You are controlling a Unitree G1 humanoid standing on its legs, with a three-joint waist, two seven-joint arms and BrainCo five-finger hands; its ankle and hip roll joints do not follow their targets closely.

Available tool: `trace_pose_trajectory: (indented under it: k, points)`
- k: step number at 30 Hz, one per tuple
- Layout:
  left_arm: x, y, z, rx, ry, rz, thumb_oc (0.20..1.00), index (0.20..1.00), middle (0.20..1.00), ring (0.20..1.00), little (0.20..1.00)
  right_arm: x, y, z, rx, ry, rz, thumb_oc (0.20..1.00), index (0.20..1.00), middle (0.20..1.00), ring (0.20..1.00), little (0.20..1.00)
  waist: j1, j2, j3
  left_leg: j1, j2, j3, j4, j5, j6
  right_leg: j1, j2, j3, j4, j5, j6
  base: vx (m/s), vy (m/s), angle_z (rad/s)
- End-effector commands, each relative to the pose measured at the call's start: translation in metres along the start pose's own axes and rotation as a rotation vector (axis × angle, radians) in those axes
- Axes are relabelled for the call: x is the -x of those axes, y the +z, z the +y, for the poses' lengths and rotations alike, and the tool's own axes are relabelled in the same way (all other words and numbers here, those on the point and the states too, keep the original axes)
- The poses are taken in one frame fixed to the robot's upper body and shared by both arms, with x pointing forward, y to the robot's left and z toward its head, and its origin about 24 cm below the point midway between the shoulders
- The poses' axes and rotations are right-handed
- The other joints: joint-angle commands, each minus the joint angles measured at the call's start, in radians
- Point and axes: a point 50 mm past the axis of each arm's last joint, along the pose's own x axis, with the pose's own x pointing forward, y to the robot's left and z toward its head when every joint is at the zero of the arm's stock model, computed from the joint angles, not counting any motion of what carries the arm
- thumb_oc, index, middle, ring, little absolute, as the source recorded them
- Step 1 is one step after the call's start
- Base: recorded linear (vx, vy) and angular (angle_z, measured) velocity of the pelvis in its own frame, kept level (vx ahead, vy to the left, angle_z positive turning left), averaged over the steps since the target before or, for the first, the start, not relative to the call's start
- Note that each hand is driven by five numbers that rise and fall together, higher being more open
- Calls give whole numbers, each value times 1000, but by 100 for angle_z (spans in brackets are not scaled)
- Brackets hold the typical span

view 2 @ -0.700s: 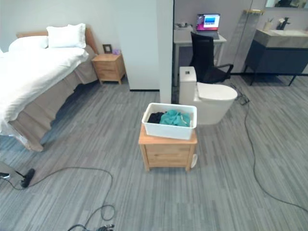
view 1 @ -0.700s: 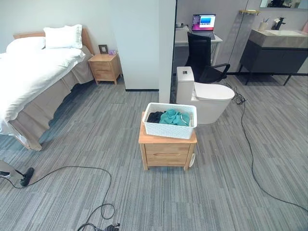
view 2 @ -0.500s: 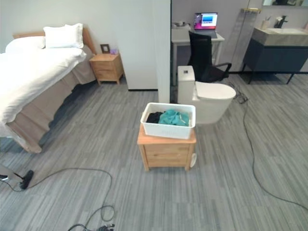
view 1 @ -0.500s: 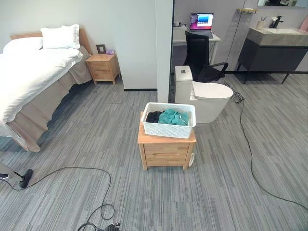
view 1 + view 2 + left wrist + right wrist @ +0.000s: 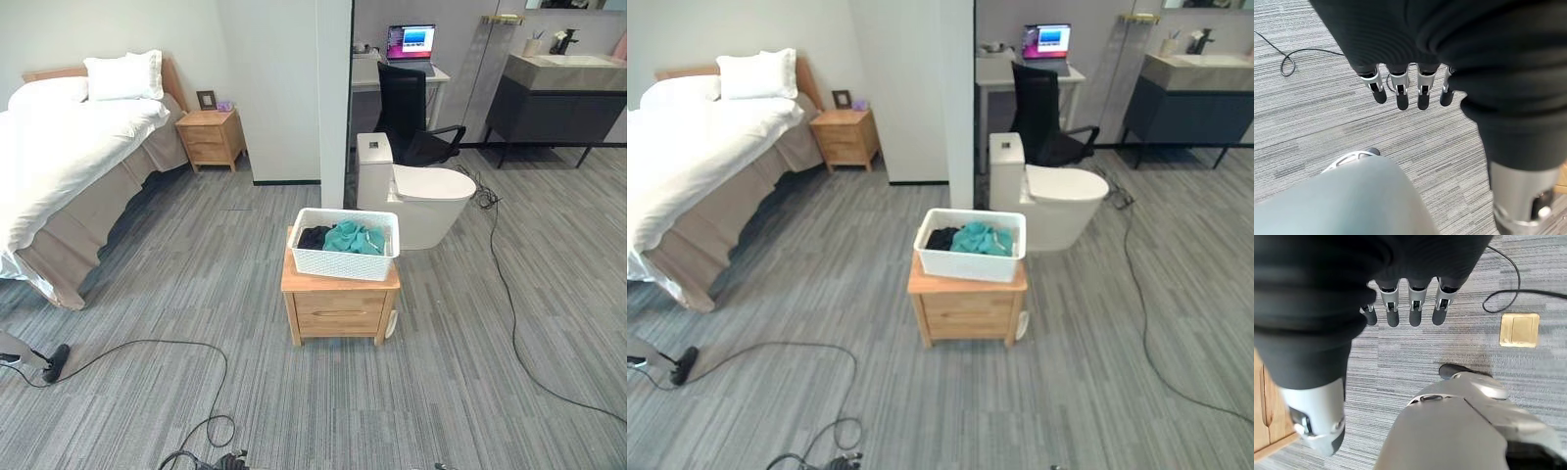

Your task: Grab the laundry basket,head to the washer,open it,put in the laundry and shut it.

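A white perforated laundry basket (image 5: pixel 347 245) stands on a small wooden nightstand (image 5: pixel 339 305) in the middle of the room. Teal and dark clothes (image 5: pixel 353 237) lie inside it. My left hand (image 5: pixel 1400 90) hangs over the grey carpet with straight fingers and holds nothing. My right hand (image 5: pixel 1410 308) also hangs over the carpet, fingers straight and empty. Both hands are well short of the basket.
A bed (image 5: pixel 69 147) with white bedding fills the left side, a second nightstand (image 5: pixel 211 137) beside it. Behind the basket stand a white toilet (image 5: pixel 416 196), a partition wall (image 5: pixel 328 98), an office chair (image 5: pixel 411 117), a desk with a laptop (image 5: pixel 411 44) and a dark vanity (image 5: pixel 558 98). A brass floor plate (image 5: pixel 1519 330) lies by my right hand.
The whole picture has shifted slightly, so the camera has moved. The basket and furniture stay where they were.
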Motion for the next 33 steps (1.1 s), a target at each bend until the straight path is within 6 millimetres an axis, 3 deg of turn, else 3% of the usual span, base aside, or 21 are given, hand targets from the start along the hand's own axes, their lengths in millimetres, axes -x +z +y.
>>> trace_pose_trajectory:
  k: [1, 5, 10, 17, 25, 27, 29, 32, 33]
  points:
    - [-4, 20, -14, 39, -29, -57, 1000, 1000, 1000, 1000, 1000, -2, 7, 5, -61, 10, -2, 1000, 1000, 1000, 1000, 1000, -15, -37, -7, 42, 7, -54, -78, 89, -61, 83, -67, -57, -204, 224, 110, 0, 0, 0]
    - [-4, 19, -13, 38, -26, -53, 1000, 1000, 1000, 1000, 1000, -1, 2, 3, -75, 6, 15, 1000, 1000, 1000, 1000, 1000, -17, -35, -4, 39, 5, -54, -79, 90, -62, 80, -69, -59, -207, 227, 112, 0, 0, 0]
    - [-2, 4, -11, 67, -37, 13, 1000, 1000, 1000, 1000, 1000, 1, -2, -6, -7, -19, 49, 1000, 1000, 1000, 1000, 1000, -18, -34, -8, 41, 8, -43, -79, 90, -63, 79, -68, -55, -208, 231, 112, 0, 0, 0]
    - [-2, 7, -9, 49, -26, 5, 1000, 1000, 1000, 1000, 1000, 0, -2, -4, 34, -7, 57, 1000, 1000, 1000, 1000, 1000, -19, -37, -4, 46, 15, -42, -75, 88, -66, 75, -60, -52, -192, 218, 107, 6, -10, 0]
    - [-2, 10, -2, 43, -4, -2, 1000, 1000, 1000, 1000, 1000, -1, 11, -7, 143, -5, 28, 1000, 1000, 1000, 1000, 1000, -28, -36, 37, 21, 47, -44, -20, 82, -73, 25, -46, -36, -93, 168, 85, -16, -77, -3]
    - [-2, 13, -1, 35, -3, -10, 1000, 1000, 1000, 1000, 1000, -1, 12, -8, 169, -2, 29, 1000, 1000, 1000, 1000, 1000, -26, -39, 50, -7, 56, -47, 23, 77, -80, 21, -43, -37, -99, 170, 80, -51, -152, -7]
    - [-3, 22, -4, 32, -11, -37, 1000, 1000, 1000, 1000, 1000, 0, 16, -13, 204, -15, 29, 1000, 1000, 1000, 1000, 1000, -6, -45, 82, -100, 79, -80, 166, 91, -101, 34, -40, -50, -120, 166, 63, -74, -149, -8]
    - [-4, 26, -4, 30, -12, -45, 1000, 1000, 1000, 1000, 1000, 0, 17, -14, 211, -19, 30, 1000, 1000, 1000, 1000, 1000, -5, -46, 92, -143, 96, -93, 229, 116, -116, 44, -35, -67, -130, 163, 55, -35, -130, 7]
    - [-4, 31, -1, 68, -4, -57, 1000, 1000, 1000, 1000, 1000, 2, 11, -20, 218, -30, 54, 1000, 1000, 1000, 1000, 1000, 14, -53, 122, -219, 131, -110, 387, 194, -153, 75, -27, -93, -139, 150, 30, -8, -217, 21]
